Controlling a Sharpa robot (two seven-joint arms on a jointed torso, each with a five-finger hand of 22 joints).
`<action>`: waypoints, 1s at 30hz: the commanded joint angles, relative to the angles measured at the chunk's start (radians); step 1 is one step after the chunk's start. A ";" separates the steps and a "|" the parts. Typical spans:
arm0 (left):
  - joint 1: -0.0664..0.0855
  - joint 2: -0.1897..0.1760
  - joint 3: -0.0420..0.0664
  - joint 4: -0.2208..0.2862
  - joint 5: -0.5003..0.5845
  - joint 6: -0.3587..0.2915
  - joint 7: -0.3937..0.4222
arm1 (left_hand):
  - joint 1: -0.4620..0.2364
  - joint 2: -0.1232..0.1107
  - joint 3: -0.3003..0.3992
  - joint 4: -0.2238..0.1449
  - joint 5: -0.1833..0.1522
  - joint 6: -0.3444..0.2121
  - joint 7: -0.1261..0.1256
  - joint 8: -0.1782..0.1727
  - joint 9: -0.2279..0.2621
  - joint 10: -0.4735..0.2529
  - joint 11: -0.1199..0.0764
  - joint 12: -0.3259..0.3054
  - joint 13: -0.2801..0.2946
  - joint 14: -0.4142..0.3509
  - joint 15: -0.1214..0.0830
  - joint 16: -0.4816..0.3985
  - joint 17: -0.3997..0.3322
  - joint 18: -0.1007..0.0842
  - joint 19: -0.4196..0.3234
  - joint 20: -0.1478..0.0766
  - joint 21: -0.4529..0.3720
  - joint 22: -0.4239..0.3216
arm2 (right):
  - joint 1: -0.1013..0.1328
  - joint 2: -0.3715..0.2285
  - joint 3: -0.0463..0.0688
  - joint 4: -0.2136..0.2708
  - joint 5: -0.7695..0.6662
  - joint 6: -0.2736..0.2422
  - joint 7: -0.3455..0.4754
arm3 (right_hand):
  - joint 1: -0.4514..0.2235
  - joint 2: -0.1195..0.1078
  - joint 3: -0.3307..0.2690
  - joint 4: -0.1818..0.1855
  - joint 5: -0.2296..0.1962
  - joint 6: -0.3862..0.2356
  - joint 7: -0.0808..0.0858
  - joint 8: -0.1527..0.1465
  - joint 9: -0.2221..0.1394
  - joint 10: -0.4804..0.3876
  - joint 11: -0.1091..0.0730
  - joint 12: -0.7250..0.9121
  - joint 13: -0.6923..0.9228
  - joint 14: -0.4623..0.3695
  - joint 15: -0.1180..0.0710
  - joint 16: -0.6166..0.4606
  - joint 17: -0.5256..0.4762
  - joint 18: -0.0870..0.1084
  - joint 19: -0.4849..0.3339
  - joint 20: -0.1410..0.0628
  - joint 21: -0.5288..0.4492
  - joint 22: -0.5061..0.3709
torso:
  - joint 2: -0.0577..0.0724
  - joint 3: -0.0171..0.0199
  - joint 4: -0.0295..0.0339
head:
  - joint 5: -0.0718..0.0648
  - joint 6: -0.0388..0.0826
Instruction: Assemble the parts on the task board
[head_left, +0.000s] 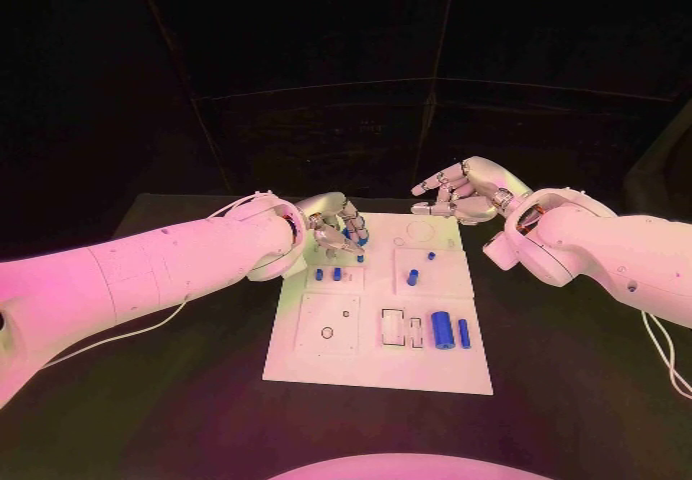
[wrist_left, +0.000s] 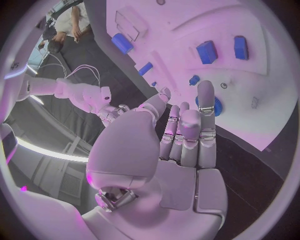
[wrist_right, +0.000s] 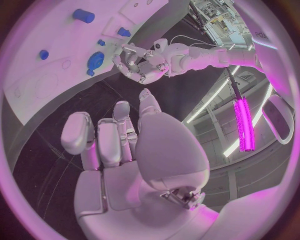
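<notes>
Head view: the left hand (head_left: 335, 228) hung over the far left corner of the board (head_left: 378, 375), fingers bent down toward a blue disc (head_left: 356, 236) right under them. I cannot tell if it touched the disc. Small blue parts (head_left: 327, 273) stood just nearer than this hand. The right hand (head_left: 464, 191) was lifted beyond the far right corner, fingers spread, grasping nothing.

Left wrist view: the left hand (wrist_left: 181, 145) had straight fingers with nothing between them; the disc (wrist_left: 214, 105) lay on the board (wrist_left: 187, 30) by the fingertips, partly hidden.

Right wrist view: the right hand (wrist_right: 134, 150) was released, well apart from the board (wrist_right: 56, 60). The left hand (wrist_right: 134, 65) was next to the disc (wrist_right: 95, 60).
</notes>
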 joint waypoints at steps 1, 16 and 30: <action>0.001 0.024 -0.008 -0.027 -0.178 0.011 0.018 | -0.003 -0.010 0.001 -0.008 -0.005 0.014 -0.001 -0.016 -0.017 -0.005 -0.001 -0.015 -0.027 0.035 -0.001 0.063 0.054 0.004 0.039 -0.001 0.058 0.052 | 0.002 0.003 0.001 0.001 0.003 -0.001 0.009 | -0.003 0.010 -0.006 -0.001 0.000 -0.004 -0.002 0.005 0.001 -0.007 0.003 -0.003 -0.001 0.019 -0.005 -0.005 0.001 0.009 -0.007 -0.001 -0.006 -0.001 | 0.001 -0.0003 -0.0005 | -0.002 0.002; -0.002 0.101 -0.026 -0.119 -0.279 0.035 -0.016 | 0.003 -0.002 0.023 -0.025 -0.004 0.072 -0.012 -0.061 -0.065 0.036 -0.008 -0.049 -0.111 0.109 -0.010 0.193 0.165 -0.035 0.154 -0.010 0.287 0.273 | 0.002 0.010 0.001 -0.001 0.003 -0.002 0.009 | -0.003 0.011 -0.007 -0.001 0.000 -0.004 -0.002 0.005 0.001 -0.007 0.003 -0.003 -0.001 0.020 -0.005 -0.004 0.002 0.009 -0.007 -0.001 -0.006 -0.001 | 0.000 -0.0002 0.0001 | -0.010 0.003; -0.006 0.128 -0.027 -0.151 -0.298 0.106 -0.042 | -0.001 0.005 0.065 -0.035 -0.004 0.113 -0.019 -0.075 -0.082 0.080 -0.013 -0.071 -0.154 0.116 -0.014 0.202 0.157 -0.042 0.170 -0.014 0.330 0.317 | 0.002 0.015 0.001 -0.002 0.003 -0.001 0.009 | -0.003 0.011 -0.007 -0.001 0.000 -0.004 -0.002 0.005 0.001 -0.007 0.003 -0.003 -0.001 0.020 -0.005 -0.004 0.002 0.009 -0.007 -0.001 -0.006 -0.001 | -0.001 0.0001 0.0031 | -0.013 0.002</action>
